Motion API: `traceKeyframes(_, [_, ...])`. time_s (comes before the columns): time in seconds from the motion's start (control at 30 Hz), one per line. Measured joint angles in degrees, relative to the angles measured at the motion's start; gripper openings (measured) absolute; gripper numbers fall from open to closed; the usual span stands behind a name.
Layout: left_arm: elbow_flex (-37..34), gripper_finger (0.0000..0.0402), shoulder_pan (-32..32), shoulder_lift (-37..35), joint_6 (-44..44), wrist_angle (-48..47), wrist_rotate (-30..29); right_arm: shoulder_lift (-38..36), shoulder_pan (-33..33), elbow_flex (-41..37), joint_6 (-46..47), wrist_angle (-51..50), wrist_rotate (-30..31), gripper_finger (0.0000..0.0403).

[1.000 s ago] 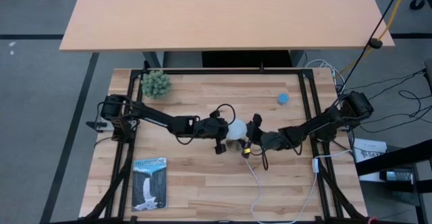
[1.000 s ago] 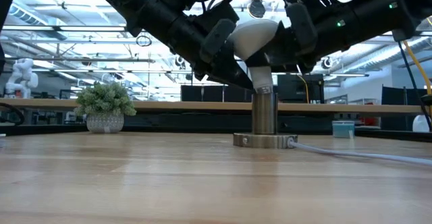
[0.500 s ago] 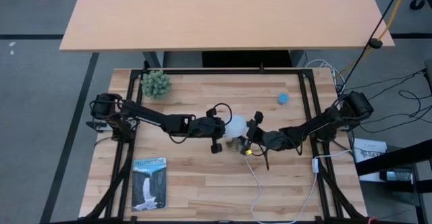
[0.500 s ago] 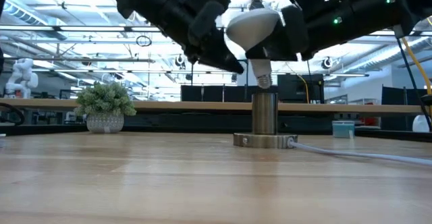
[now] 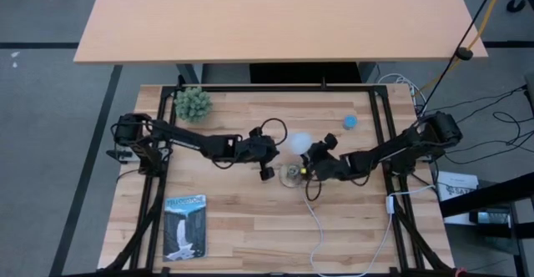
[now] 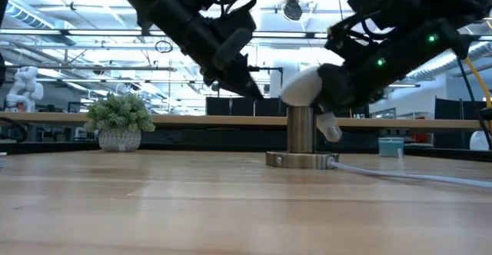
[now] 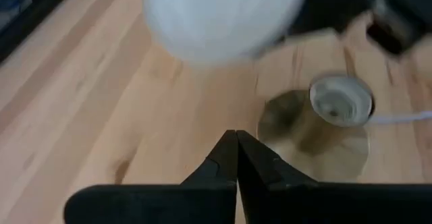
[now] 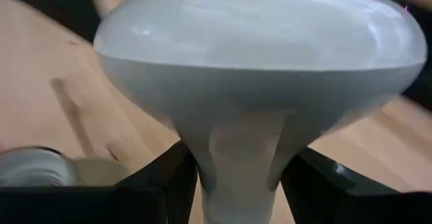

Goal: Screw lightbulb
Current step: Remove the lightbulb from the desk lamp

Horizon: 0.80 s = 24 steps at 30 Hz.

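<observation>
Two arms meet mid-bench: the left end effector, fingers pressed together and empty, hangs beside the socket, while the right end effector grips the tilted lightbulb just above it.

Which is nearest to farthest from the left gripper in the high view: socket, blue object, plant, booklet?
From the left gripper, shut at table centre:
1. Socket, just beside it toward the right arm.
2. Blue object, far right side.
3. Plant, far left corner, and booklet, near left: too close to call.
</observation>
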Motion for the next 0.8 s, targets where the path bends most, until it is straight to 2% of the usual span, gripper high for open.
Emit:
traceKeyframes(0.13, [-2.5, 0.0000, 0.0, 0.0, -2.4, 0.0, 0.0, -4.5, -2.7, 0.0, 8.6, -9.4, -7.9, 0.0182])
traceKeyframes(0.3, [-6.5, 0.0000, 0.0, 0.0, -5.3, 5.6, 0.0, -11.1, -6.8, 0.0, 15.8, -18.6, -18.9, 0.0182])
traceKeyframes(0.47, [-7.9, 0.0000, -0.2, 0.0, -6.5, 8.5, 0.4, -12.0, -11.3, 0.0, 18.1, -27.6, -29.5, 0.0182])
traceKeyframes(0.63, [-7.9, 0.0000, -1.2, 0.0, -6.5, 9.1, 0.4, -11.3, -13.4, 0.0, 18.3, -29.2, -32.4, 0.0182])
traceKeyframes(0.8, [-7.9, 0.0000, -2.3, 0.0, -6.3, 9.1, 0.4, -11.4, -13.4, 0.0, 18.1, -28.5, -32.7, 0.0182])
